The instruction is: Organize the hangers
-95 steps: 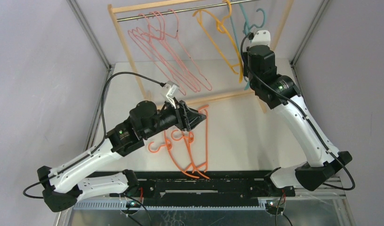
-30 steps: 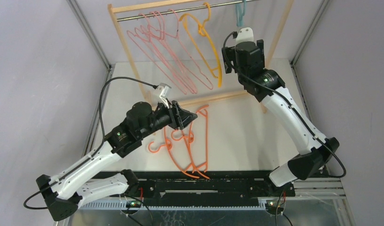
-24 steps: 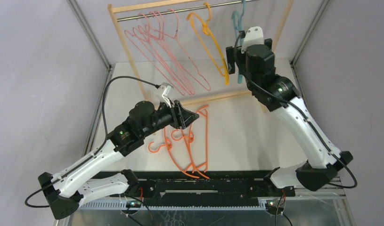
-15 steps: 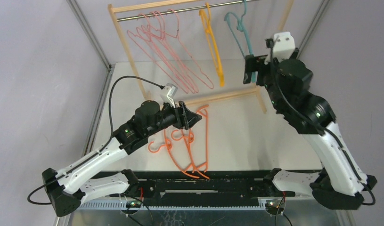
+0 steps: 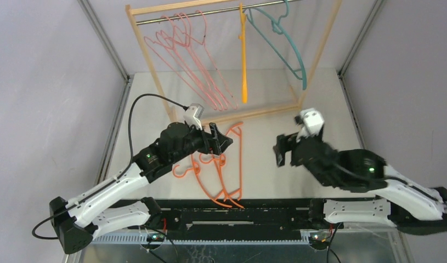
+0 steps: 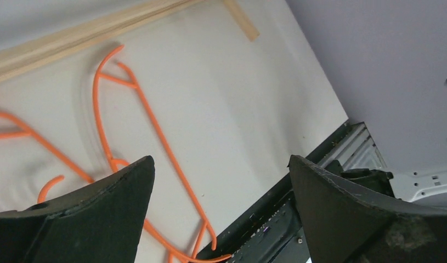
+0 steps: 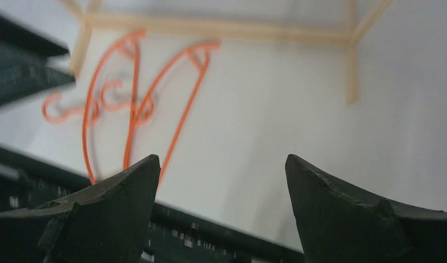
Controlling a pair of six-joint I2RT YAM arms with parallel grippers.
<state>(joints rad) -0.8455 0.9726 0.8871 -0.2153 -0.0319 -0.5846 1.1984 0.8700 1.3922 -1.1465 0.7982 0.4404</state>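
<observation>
Centre frame in the top view: a cluster of thin orange wire hangers lies flat on the white table, hooks toward the left. The left gripper sits right over the upper part of that cluster. Its fingers are spread wide with nothing between them, and in its wrist view the orange wires run under and past the left finger. The right gripper is off to the right of the cluster, well apart and pointing toward it, its jaws also wide and empty. At the top of the frame, the pale pink hangers, the yellow-orange hanger and the teal hanger hang on the metal rod of the wooden-framed rack, well away from both grippers.
</observation>
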